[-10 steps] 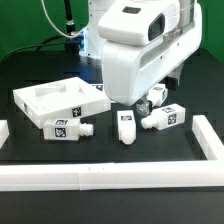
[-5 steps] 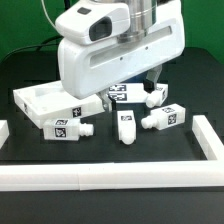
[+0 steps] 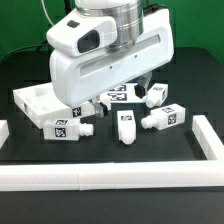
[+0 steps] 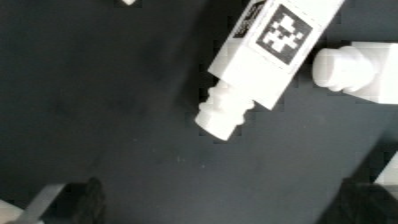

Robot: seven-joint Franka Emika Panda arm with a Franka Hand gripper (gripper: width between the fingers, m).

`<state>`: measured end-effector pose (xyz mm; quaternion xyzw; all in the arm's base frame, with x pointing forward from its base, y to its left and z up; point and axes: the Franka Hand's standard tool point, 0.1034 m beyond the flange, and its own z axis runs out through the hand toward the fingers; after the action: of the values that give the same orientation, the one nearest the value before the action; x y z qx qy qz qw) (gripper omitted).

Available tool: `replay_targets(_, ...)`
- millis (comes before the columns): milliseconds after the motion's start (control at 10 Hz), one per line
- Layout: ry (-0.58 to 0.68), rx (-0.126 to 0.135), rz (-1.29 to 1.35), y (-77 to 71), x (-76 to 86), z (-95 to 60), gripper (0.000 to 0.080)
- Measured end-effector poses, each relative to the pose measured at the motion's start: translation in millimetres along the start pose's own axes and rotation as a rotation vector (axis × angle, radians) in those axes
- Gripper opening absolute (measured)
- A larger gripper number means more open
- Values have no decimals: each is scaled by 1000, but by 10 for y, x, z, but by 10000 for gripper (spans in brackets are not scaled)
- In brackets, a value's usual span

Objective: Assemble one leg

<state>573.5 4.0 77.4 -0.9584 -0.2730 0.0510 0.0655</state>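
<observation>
Four white legs with black-and-white tags lie on the black table: one (image 3: 68,125) in front of the tray, one (image 3: 126,126) in the middle, one (image 3: 165,118) to the exterior view's right, and one (image 3: 155,95) behind, beside the gripper. The wrist view shows one leg (image 4: 267,60) lying slanted, its tag on top and its round peg (image 4: 221,120) pointing toward the gripper. A second leg's round end (image 4: 356,70) lies beside it. My gripper (image 4: 222,205) is open and empty, its dark fingers (image 4: 71,203) spread above bare table, short of the peg.
The large white tray-like piece (image 3: 28,98) sits at the exterior view's left. Another tagged white surface (image 3: 120,93) shows just behind the arm's white body (image 3: 100,50). Low white walls border the front (image 3: 100,178), right (image 3: 208,140) and left (image 3: 3,130).
The arm has swung toward the exterior view's left and come lower over the legs. The legs and the tray have not moved.
</observation>
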Motion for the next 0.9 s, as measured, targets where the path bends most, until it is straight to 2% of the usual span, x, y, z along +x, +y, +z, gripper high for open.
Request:
replay_targets(100,12,-15,169,-57,-27,109,650)
replay_targets(200,20,-31,314,-204,-30,244,650)
replay_targets(300,14,-22,298,-222,-54,291,650)
replay_targets(700,12,-21,330,-225,-52,304,650)
replay_targets(800,-12,-14,490,-249,-46,351,650)
replay_targets(900,-18,-8,446,-144,-71,413,650)
